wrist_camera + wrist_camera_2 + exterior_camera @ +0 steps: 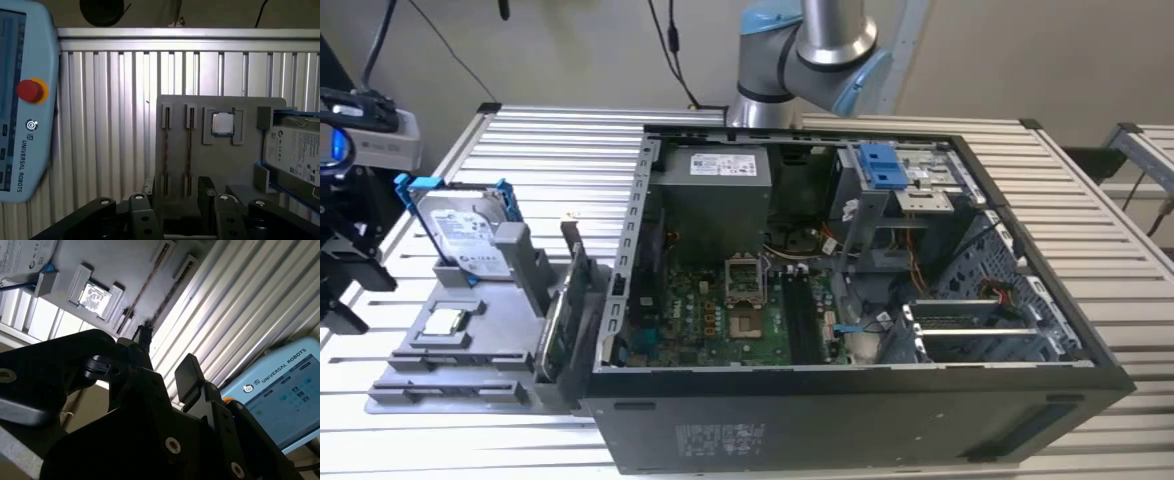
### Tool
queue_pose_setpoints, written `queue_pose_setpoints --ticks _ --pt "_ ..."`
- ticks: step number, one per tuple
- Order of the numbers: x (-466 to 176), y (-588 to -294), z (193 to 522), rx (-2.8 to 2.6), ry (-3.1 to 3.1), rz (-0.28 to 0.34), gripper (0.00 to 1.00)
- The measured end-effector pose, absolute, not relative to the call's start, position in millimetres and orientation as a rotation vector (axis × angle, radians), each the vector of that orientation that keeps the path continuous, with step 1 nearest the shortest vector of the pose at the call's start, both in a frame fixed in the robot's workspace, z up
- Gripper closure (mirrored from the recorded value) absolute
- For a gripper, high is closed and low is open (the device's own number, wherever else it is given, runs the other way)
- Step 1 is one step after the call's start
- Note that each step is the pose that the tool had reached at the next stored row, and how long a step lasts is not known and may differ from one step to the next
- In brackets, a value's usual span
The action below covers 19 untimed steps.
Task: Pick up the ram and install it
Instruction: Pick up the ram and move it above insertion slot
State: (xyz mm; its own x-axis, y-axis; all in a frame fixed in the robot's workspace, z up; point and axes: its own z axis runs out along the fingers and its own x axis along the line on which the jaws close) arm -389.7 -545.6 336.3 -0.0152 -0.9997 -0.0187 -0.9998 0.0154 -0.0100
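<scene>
Case [854, 420] open on surface [520, 130]. Board slots [795, 310] look empty, so install not done.
Tray [220, 170] holds drive [295, 150] and ram [189, 145], edge-up in slot, second stick beside it.
Gripper [176, 192] near ram, fingers apart, empty. Pickup not made.
Exterior view gives case interior. First wrist view gives gripper-to-ram lineup.

Beige wall [1014, 50]; ribbed aluminium table [520, 150]; hanging cables [672, 45].

An open computer case [854, 420] sat on the slatted table [547, 130], motherboard [720, 310] exposed. On the exterior view's left, a gray holder [500, 315] carried a hard drive [460, 235], a processor chip [444, 322] and the ram [454, 388].
</scene>
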Motion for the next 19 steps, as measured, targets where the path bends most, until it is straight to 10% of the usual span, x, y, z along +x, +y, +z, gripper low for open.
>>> queue_pose_setpoints --ticks 19 --pt "-390 -546 322 -2.198 2.204 0.024 0.52"
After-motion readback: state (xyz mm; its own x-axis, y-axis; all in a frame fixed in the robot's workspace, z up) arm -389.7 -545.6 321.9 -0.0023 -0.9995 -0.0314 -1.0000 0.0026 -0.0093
